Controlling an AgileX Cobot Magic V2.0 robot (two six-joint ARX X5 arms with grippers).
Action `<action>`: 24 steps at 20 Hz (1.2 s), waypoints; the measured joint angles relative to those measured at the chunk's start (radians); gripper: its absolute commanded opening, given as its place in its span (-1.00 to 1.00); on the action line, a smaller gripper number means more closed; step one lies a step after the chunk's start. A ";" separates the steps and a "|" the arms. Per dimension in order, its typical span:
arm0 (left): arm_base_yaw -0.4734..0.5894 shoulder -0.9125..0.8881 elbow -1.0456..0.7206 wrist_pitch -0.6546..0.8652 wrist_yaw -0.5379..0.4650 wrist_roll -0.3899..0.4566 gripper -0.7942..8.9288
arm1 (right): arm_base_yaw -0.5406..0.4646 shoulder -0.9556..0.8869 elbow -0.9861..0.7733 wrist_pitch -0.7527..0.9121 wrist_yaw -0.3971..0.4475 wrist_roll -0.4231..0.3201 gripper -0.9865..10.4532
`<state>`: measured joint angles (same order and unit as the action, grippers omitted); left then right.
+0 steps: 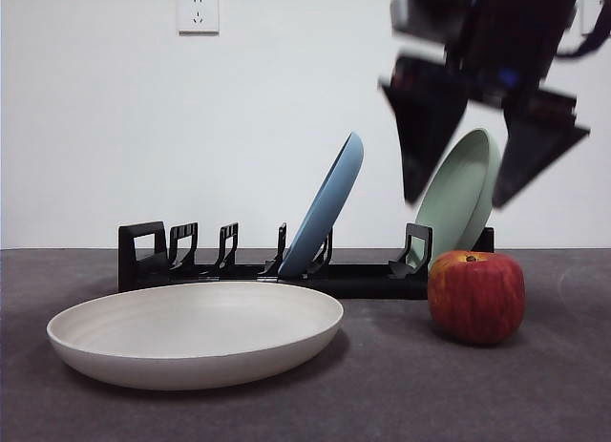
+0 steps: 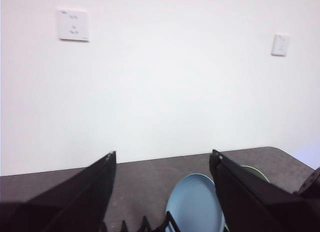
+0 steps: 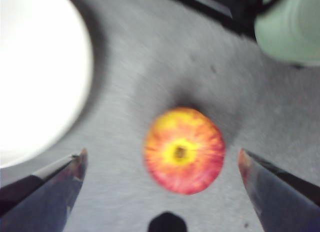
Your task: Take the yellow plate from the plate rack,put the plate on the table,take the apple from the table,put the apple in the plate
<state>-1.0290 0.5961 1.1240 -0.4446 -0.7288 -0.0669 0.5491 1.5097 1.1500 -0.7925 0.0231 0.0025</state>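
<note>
The yellow plate (image 1: 196, 331) lies flat on the table (image 1: 535, 394), in front of the plate rack (image 1: 286, 268), which holds a blue plate (image 1: 329, 208) and a green plate (image 1: 463, 196). The apple (image 1: 476, 296) stands on the table beside it, apart from its rim. The right gripper (image 1: 477, 151) hangs above the apple, jaws wide apart, holding nothing. The left gripper (image 2: 162, 192) is raised high, facing the wall, also spread and empty.

Blue plate (image 1: 329, 203), green plate (image 1: 463, 194), both leaning; white wall socket (image 1: 198, 11).
</note>
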 measured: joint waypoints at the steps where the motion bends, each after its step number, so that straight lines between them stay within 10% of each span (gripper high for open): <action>1: 0.000 -0.011 0.000 -0.010 -0.006 0.002 -0.19 | 0.000 0.029 0.000 0.001 0.005 0.000 0.05; 11: 0.000 -0.018 0.000 -0.118 -0.010 0.006 -0.19 | -0.026 0.224 0.000 0.076 0.006 0.000 0.03; 15: 0.000 -0.018 0.000 -0.131 -0.010 0.006 -0.19 | -0.039 0.225 0.000 0.075 0.006 0.000 -0.84; 24: 0.000 -0.018 0.000 -0.138 -0.010 0.006 -0.19 | -0.044 0.214 0.013 0.004 0.003 0.000 -0.85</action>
<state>-1.0290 0.5781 1.1240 -0.5827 -0.7387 -0.0612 0.5049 1.7241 1.1633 -0.7887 0.0265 0.0029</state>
